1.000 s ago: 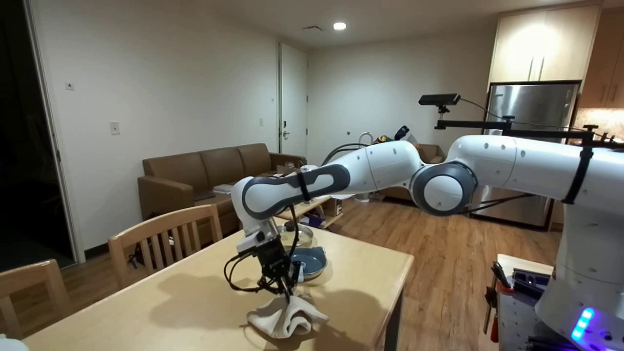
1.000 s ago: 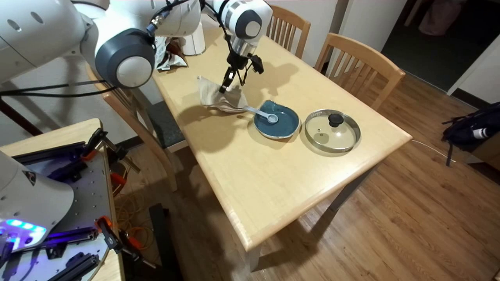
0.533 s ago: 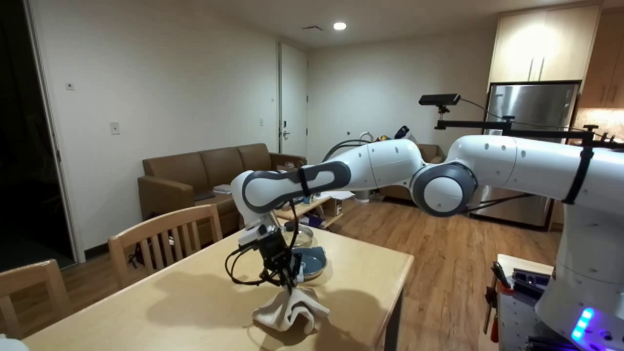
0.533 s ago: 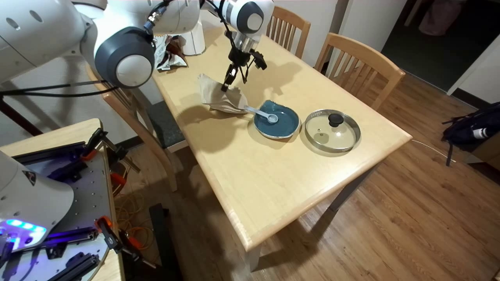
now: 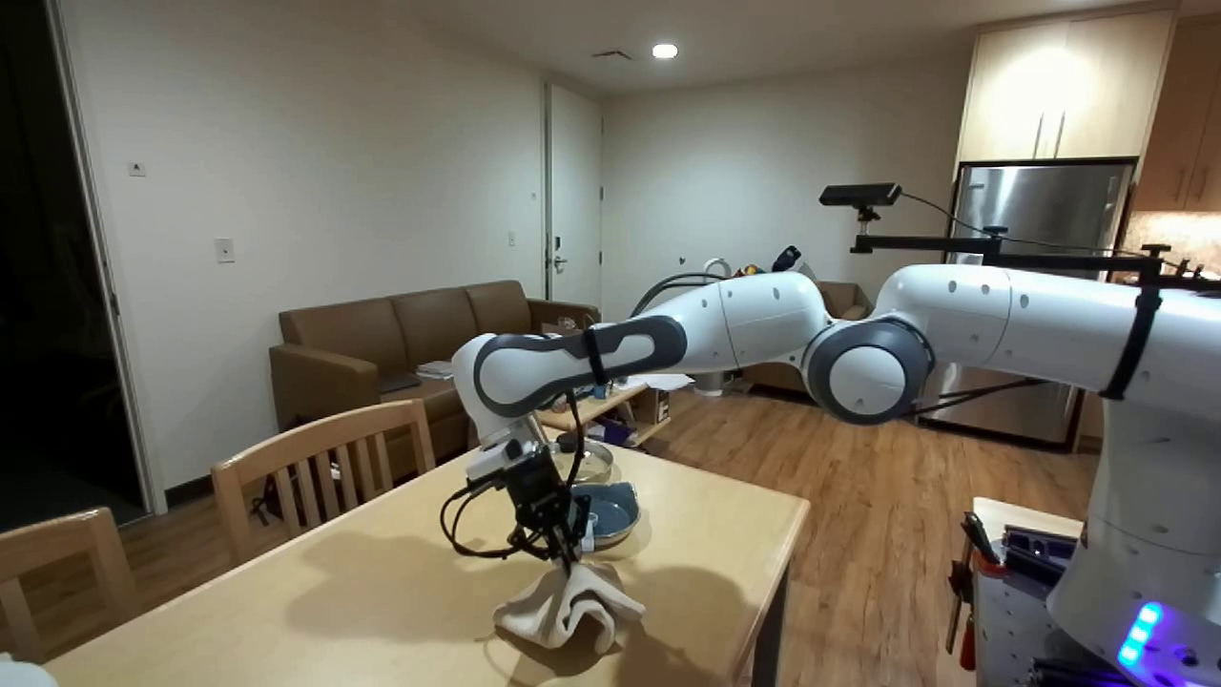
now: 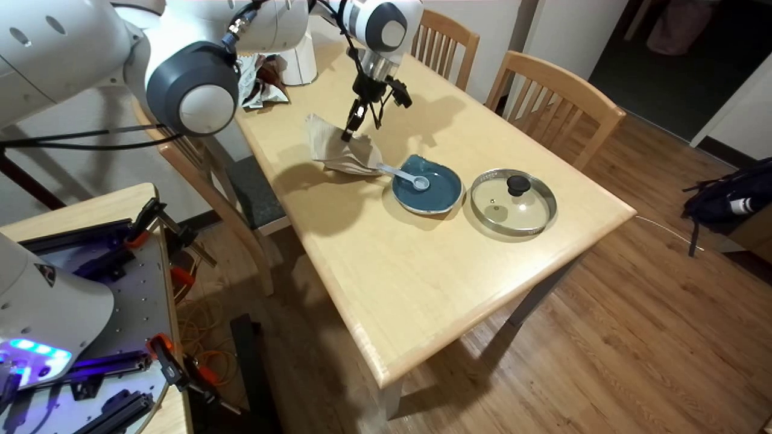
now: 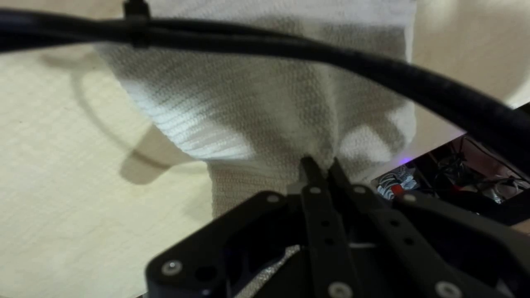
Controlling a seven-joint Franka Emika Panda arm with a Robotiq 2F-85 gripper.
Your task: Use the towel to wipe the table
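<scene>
The towel is an off-white, ribbed cloth, bunched up on the light wood table (image 6: pixel 374 271). It shows in both exterior views (image 5: pixel 544 611) (image 6: pixel 335 150) and fills the middle of the wrist view (image 7: pixel 256 95). My gripper points down at the towel in both exterior views (image 5: pixel 569 565) (image 6: pixel 347 135). In the wrist view my gripper (image 7: pixel 321 163) has its fingertips close together with a pinched fold of towel between them. The cloth is peaked at the grip, and its lower folds spread onto or just above the table. The towel's underside is hidden.
A blue dish (image 6: pixel 440 196) with a light spoon (image 6: pixel 401 175) stands beside the towel; the spoon's handle reaches the towel's edge. A glass lid (image 6: pixel 506 211) lies past the dish. A foil bag (image 6: pixel 265 84) and a white cylinder (image 6: pixel 300 63) stand at the table's far end.
Since one second ago my gripper has risen slightly, drawing the towel up into a taller peak and shifting it a little. Nothing visibly differs between half a second ago and now.
</scene>
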